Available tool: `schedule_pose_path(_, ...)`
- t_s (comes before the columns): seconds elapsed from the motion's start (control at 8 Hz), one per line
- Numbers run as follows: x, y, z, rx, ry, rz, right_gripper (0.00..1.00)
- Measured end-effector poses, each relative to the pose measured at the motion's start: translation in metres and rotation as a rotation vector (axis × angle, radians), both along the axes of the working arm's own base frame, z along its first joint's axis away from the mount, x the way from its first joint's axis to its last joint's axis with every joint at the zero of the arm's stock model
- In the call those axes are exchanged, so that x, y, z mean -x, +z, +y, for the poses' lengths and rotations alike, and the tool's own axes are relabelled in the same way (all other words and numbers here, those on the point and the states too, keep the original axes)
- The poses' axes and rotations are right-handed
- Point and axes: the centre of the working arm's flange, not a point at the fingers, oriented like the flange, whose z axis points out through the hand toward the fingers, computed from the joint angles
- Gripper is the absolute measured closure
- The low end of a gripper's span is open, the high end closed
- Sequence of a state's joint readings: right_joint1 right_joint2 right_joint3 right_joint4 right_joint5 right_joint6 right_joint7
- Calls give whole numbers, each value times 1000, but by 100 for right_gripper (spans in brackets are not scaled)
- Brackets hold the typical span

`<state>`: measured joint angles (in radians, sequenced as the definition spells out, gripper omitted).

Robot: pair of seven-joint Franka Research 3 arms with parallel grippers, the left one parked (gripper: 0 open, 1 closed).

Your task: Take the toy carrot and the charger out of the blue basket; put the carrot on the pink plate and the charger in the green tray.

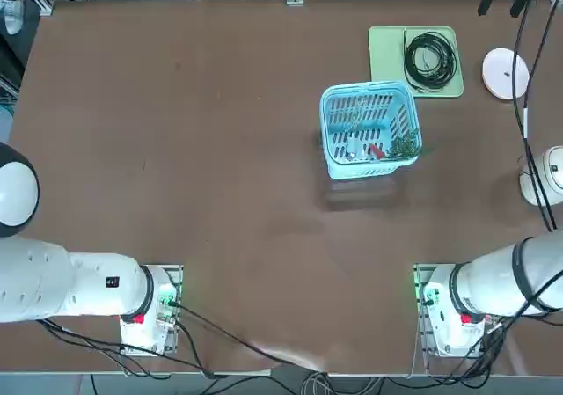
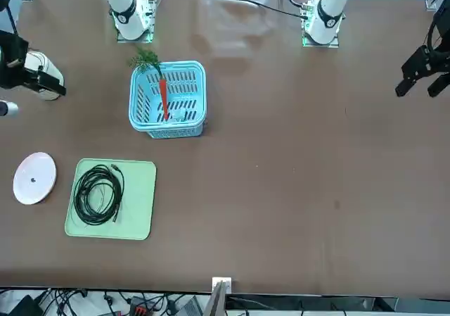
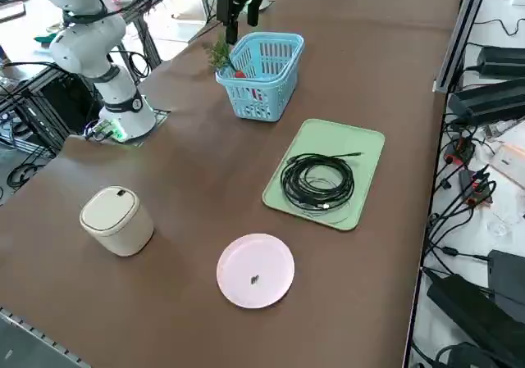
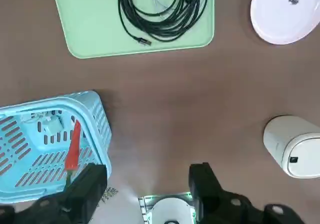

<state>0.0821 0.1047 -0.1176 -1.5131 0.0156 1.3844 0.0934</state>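
The blue basket (image 1: 369, 129) is sitting on the table (image 1: 202, 149) and is serving here as the landmark. Inside it the toy carrot (image 2: 163, 98) is lying slanted, its green tuft sticking out over the rim on the robot's side. The charger (image 4: 51, 127) is showing as a pale block on the basket floor beside the carrot. Just beyond the basket, away from the robot, the green tray (image 3: 363, 152) is holding a black coiled cable (image 3: 318, 180). The pink plate (image 3: 255, 270) is lying past the tray, further from the basket. A white cylindrical object (image 3: 116, 220) is standing well off to the basket's right. The right gripper (image 4: 145, 191) is hovering high above the table, to the basket's right — jaws spread wide, holding nothing.
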Motion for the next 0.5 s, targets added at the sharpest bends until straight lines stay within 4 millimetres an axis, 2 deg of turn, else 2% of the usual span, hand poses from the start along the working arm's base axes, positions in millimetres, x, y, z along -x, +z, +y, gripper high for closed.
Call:
schedule_pose_path(0.12,1,-8,9,-1,-1,6,0)
schedule_pose_path(0.25,5,-17,26,5,-18,-14,0)
schedule_pose_path(0.5,33,-44,76,16,-82,-82,0)
